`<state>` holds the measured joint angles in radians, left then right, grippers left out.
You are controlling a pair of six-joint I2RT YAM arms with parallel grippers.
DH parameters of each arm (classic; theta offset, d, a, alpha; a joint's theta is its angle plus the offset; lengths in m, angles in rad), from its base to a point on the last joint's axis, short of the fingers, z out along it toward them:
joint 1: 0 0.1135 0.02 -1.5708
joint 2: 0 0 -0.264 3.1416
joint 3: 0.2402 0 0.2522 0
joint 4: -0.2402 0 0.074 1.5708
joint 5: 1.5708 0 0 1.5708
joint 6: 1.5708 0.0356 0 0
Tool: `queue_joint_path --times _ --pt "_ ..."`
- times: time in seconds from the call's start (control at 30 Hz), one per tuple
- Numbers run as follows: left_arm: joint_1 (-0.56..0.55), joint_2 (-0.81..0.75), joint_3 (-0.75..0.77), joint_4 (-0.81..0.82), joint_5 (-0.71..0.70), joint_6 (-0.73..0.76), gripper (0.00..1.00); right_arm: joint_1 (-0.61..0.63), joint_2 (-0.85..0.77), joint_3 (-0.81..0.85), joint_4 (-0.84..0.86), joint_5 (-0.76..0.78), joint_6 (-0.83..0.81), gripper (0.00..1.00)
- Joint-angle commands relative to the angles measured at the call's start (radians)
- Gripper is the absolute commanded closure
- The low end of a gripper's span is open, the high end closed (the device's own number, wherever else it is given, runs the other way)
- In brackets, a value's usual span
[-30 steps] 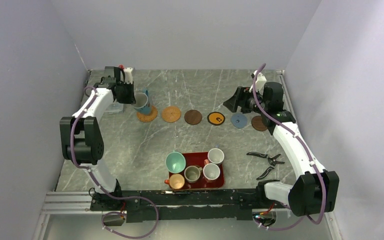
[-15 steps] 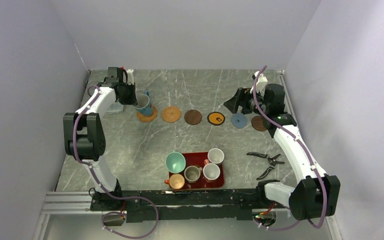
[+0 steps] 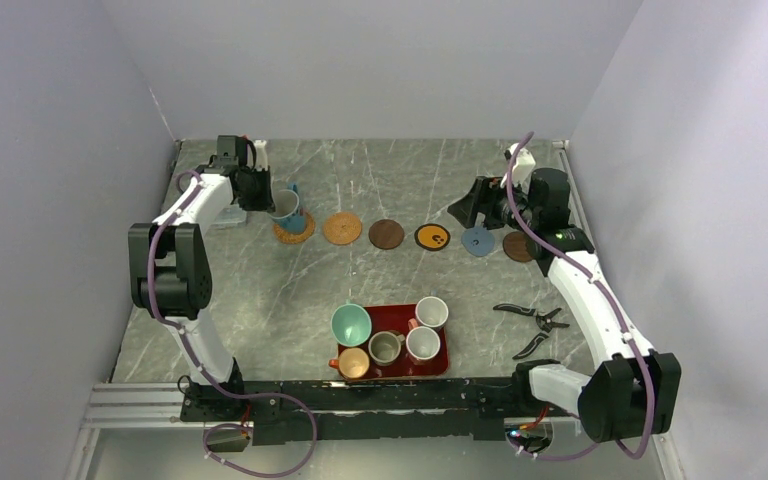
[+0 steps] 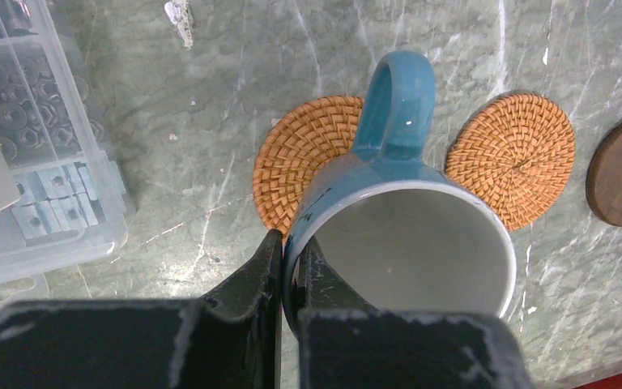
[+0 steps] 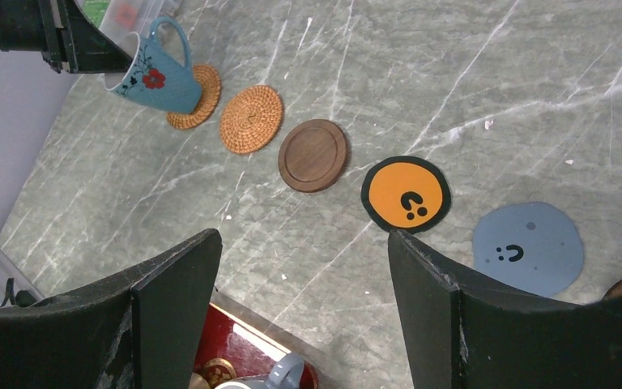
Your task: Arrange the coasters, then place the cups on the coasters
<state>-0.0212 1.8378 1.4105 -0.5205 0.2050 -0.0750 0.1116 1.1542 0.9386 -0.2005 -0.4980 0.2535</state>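
Note:
Six coasters lie in a row across the table: two woven orange [image 3: 294, 229] [image 3: 342, 228], a dark brown [image 3: 386, 234], a black one with an orange middle [image 3: 432, 237], a blue-grey [image 3: 477, 241] and another dark brown [image 3: 517, 247]. My left gripper [image 4: 289, 251] is shut on the rim of the blue-handled cup [image 4: 409, 243], which sits over the leftmost woven coaster [image 4: 308, 154]; I cannot tell if its base touches. My right gripper [image 5: 301, 235] is open and holds nothing, above the table near the blue-grey coaster [image 5: 528, 247]. Several cups stand on the red tray [image 3: 397, 314].
Black pruning shears [image 3: 532, 318] lie at the right, near the right arm. A clear plastic parts box [image 4: 32, 162] stands just left of the held cup. The red tray is near the front edge, between the arm bases.
The left arm's elbow has shifted a little and its wrist moved slightly down; the blue-handled cup stayed over the leftmost coaster. The right arm has barely moved.

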Motion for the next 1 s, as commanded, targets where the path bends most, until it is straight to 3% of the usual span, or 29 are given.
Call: queue_joint_path --times 0.0,0.43,0.97 --pt "-0.003 -0.006 0.041 0.024 -0.01 -0.031 0.97 -0.004 -0.045 0.004 0.012 0.014 -0.007 0.2" --pt "-0.003 -0.045 0.087 -0.02 -0.062 -0.01 0.97 -0.004 -0.04 -0.013 0.01 0.01 -0.012 0.2" --pt "-0.026 0.022 0.123 -0.049 -0.096 -0.023 0.97 -0.004 -0.019 -0.028 0.022 -0.004 -0.012 0.2"
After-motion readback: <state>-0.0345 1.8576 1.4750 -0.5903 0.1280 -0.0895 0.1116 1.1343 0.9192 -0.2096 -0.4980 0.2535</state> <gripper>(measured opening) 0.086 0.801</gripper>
